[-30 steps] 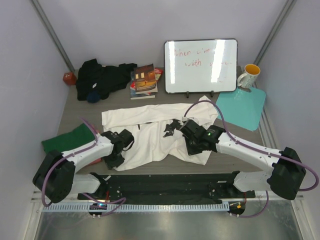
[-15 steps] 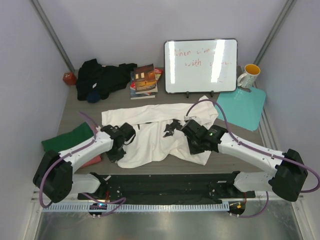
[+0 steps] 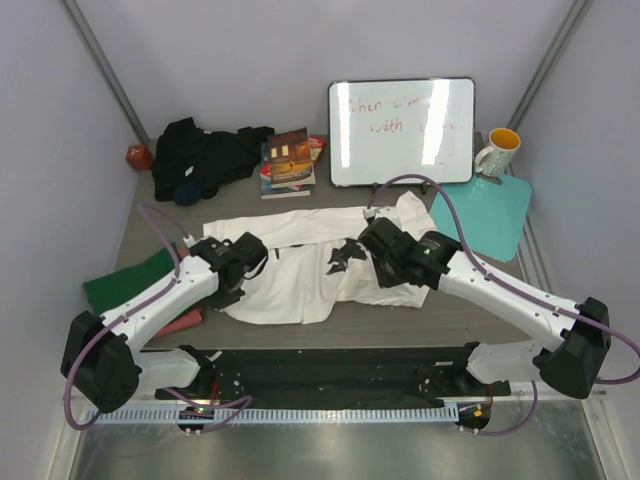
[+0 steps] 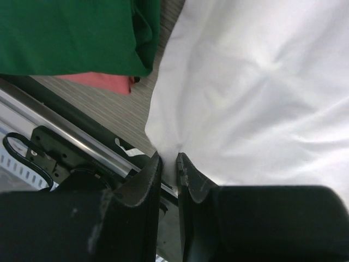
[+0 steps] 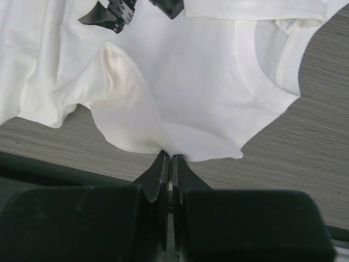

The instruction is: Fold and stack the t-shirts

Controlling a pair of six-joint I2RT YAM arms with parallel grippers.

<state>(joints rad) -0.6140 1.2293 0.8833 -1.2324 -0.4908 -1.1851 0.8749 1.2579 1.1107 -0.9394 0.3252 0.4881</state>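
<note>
Lying across the middle of the table, the white shirt is rumpled, its near edge bunched, with small black marks showing near its centre. The left gripper is clamped on the shirt's near-left edge. In the left wrist view its 2 fingers stand almost together with a thin pinch of white cloth between them, and the cloth fans out beyond in soft folds. The right gripper is pinched tight on the shirt's near-right edge. In the right wrist view the cloth spreads away from the fingertips in a scalloped fold, and the collar with its label sits to the upper right. In the top view both arms reach in over the shirt, 1 from each side.

The green shirt lies folded at the left edge of the table, near the white shirt. It rests on the pink shirt, which shows as a strip along its near side. The black shirt sits in a heap at the back left. Just beside it lie the stacked books, then the whiteboard stands upright with faint red writing. The mug is at the back right, at the far corner of the teal mat.
</note>
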